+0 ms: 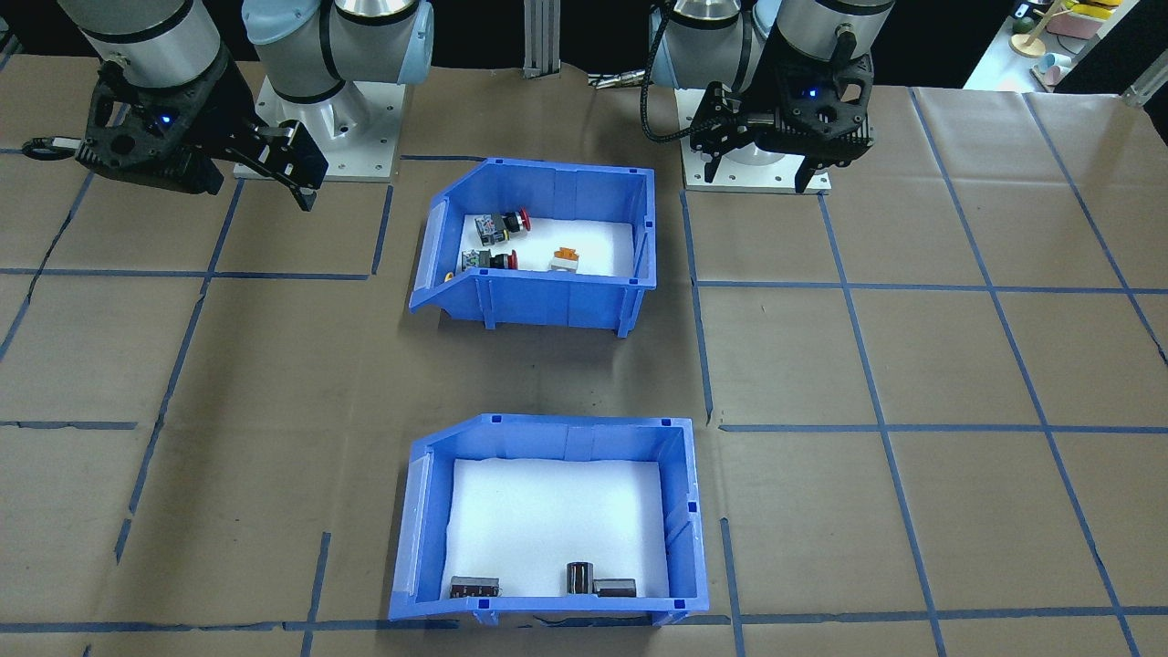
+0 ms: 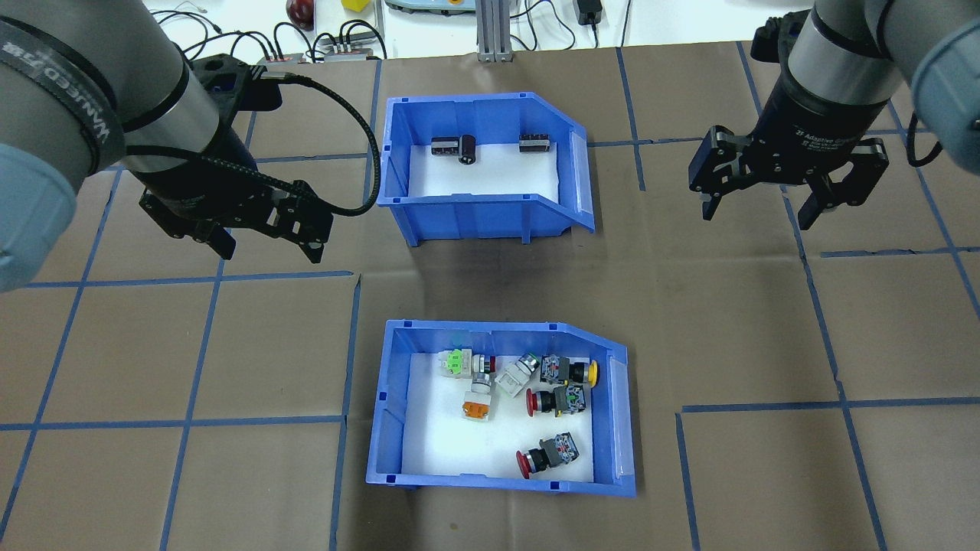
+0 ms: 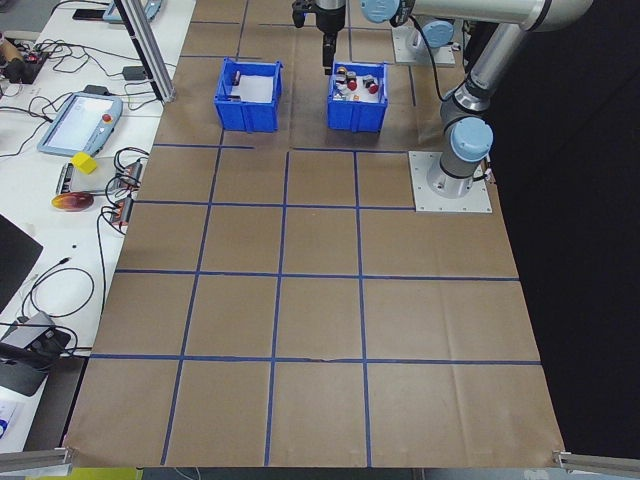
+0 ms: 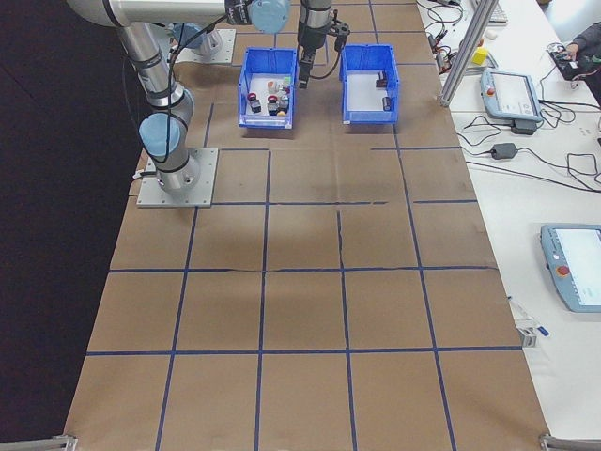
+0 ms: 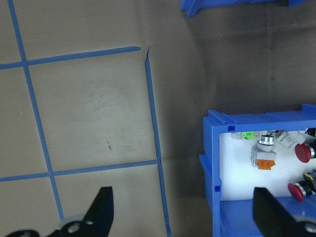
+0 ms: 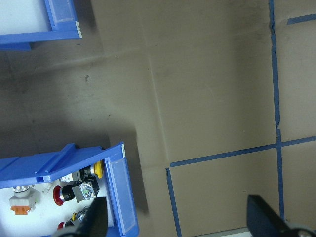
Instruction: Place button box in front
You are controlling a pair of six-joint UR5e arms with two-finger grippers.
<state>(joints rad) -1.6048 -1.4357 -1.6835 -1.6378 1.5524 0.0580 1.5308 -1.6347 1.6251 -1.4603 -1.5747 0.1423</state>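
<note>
The blue plastic button box [image 2: 498,405], with its white liner and its litter of red, yellow and orange-capped push-button switches, sits on the brown paper-covered tabletop [image 2: 766,474] on my side of the middle, the nearer of two bins to my base. The other blue plastic bin [image 2: 478,172], which holds only a few dark cylindrical parts, stands beyond it toward the far, operators' edge, with a strip of bare paper between the two. Neither of my grippers touches anything. My left gripper [image 2: 264,233] hangs over the paper on the left, level with the gap between the bins, its fingers spread and empty; my right gripper [image 2: 769,199] hangs on the right at much the same level, jaws likewise wide apart with nothing in them. The relation that matters: the button box lies back toward me and inward from both sets of jaws, its long axis running left to right across the table, its sloped cut-away side facing my right. My left wrist camera shows the box's plain upright end wall just beside my left fingers — that arm looks the nearer, by my judgement. The right gripper faces the sloped, open end, a poorer lip to pinch. Either way, the front spot is taken by the other bin — I judge that needs clearing or swapping.
</note>
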